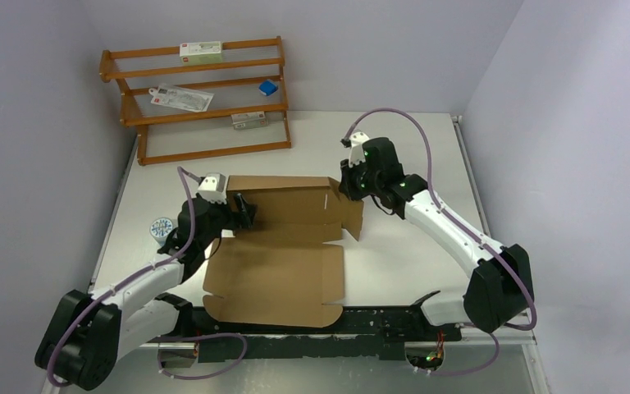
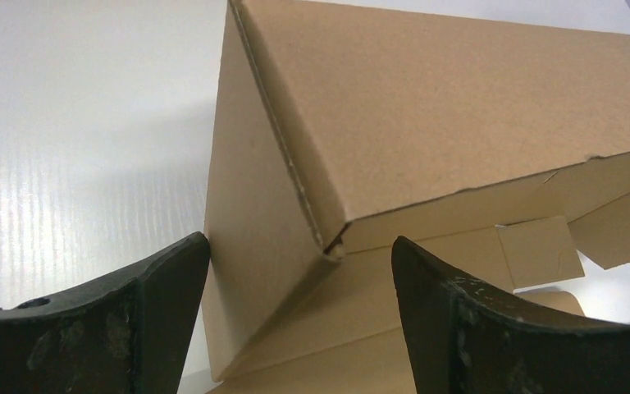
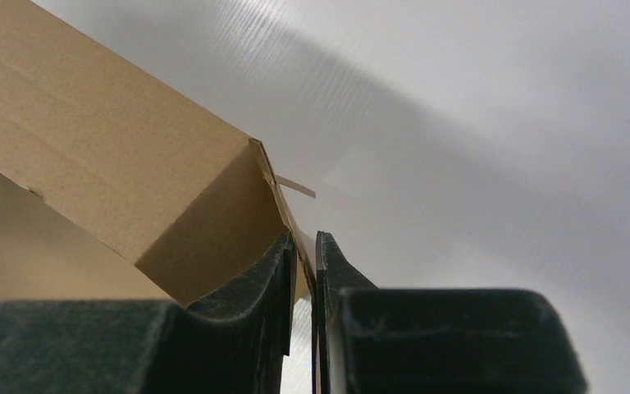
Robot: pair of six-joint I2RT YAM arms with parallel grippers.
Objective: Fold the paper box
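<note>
The paper box (image 1: 275, 275) is plain brown cardboard lying in the middle of the table, its back part folded up into a raised wall. At the box's back left corner my left gripper (image 1: 248, 212) is open. In the left wrist view an upright side flap (image 2: 254, 213) stands between the spread fingers of the gripper (image 2: 299, 250), and the left fingertip (image 2: 189, 254) is right at the flap's edge. My right gripper (image 1: 346, 187) is at the box's back right corner. In the right wrist view that gripper (image 3: 305, 246) is shut on the thin edge of a raised flap (image 3: 213, 222).
A wooden rack (image 1: 201, 103) stands at the back left with small white cartons and a blue object (image 1: 268, 87) on its shelves. A round blue-and-white item (image 1: 162, 226) lies on the table left of the box. Walls close in on the left, the back and the right.
</note>
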